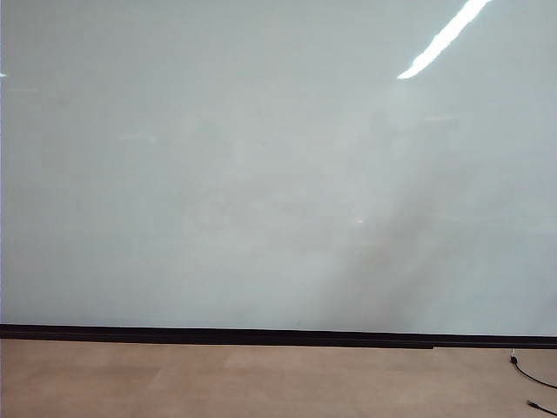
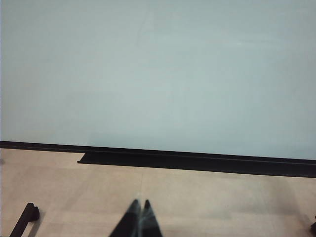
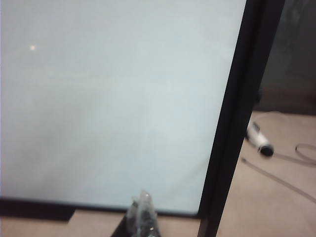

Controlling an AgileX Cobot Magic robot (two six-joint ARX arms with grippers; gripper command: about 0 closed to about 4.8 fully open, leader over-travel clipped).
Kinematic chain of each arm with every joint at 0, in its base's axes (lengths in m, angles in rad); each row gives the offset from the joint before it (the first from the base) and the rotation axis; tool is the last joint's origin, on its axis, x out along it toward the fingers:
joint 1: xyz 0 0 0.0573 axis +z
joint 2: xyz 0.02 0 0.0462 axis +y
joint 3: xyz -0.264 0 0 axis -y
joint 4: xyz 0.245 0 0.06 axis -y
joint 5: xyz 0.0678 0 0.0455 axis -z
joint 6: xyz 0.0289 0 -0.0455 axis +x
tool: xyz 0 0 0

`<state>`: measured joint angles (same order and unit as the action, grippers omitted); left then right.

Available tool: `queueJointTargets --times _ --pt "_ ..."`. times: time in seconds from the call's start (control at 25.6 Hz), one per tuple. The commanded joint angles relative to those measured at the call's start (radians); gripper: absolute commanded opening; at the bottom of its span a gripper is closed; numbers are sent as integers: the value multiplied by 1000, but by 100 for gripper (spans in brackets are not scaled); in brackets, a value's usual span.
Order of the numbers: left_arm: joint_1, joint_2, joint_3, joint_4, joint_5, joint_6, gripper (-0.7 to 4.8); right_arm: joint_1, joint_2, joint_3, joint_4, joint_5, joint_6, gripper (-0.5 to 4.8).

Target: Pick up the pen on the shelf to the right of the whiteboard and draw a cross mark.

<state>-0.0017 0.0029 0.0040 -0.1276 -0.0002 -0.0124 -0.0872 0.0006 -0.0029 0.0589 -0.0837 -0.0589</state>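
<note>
Left gripper (image 2: 140, 203), right gripper (image 3: 143, 196) — jaws together, empty

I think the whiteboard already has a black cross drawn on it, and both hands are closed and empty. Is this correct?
Not quite. The whiteboard is still blank; the exterior view shows no cross anywhere. The rest holds: the left hand and the right hand are both closed and empty, each low in front of the board.

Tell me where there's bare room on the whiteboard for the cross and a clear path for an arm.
The whiteboard is bare everywhere, from its black bottom strip up; no mark shows. The floor in front is free, except for a cable at the far right. The left gripper and right gripper sit low before the board, jaws shut and holding nothing.
</note>
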Motion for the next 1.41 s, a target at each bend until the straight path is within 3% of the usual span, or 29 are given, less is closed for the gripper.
queueJointTargets --times 0.04,0.08,0.27,0.39,0.47,0.51,0.59,0.7,0.78,0.98,1.25,1.41 --pt "0 0 3 9 3 4 -5 0 1 5 164 27 3 -8" --pt "0 0 3 9 3 4 -4 -1 1 5 227 57 3 -8" --pt "0 0 3 9 3 5 -4 -1 1 5 245 250 -26 -8" --pt "0 0 3 9 3 5 -5 -1 1 5 212 287 -83 2" --pt "0 0 3 9 3 5 -4 -1 1 5 190 296 -87 43" --pt "0 0 3 9 4 4 -4 -1 1 5 174 326 -87 107" --pt "0 0 3 9 3 5 -4 -1 1 6 143 328 -88 172" --pt "0 0 3 9 3 5 -5 -1 1 19 81 324 -75 222" --pt "0 0 3 9 3 4 -5 -2 1 37 39 324 -68 223" --pt "0 0 3 9 3 5 -5 -17 17 59 -2 280 -66 244" --pt "0 0 3 9 3 5 -4 -204 52 59 44 2 -31 244" --pt "0 0 3 9 3 4 -5 -307 56 59 74 -99 -10 245"
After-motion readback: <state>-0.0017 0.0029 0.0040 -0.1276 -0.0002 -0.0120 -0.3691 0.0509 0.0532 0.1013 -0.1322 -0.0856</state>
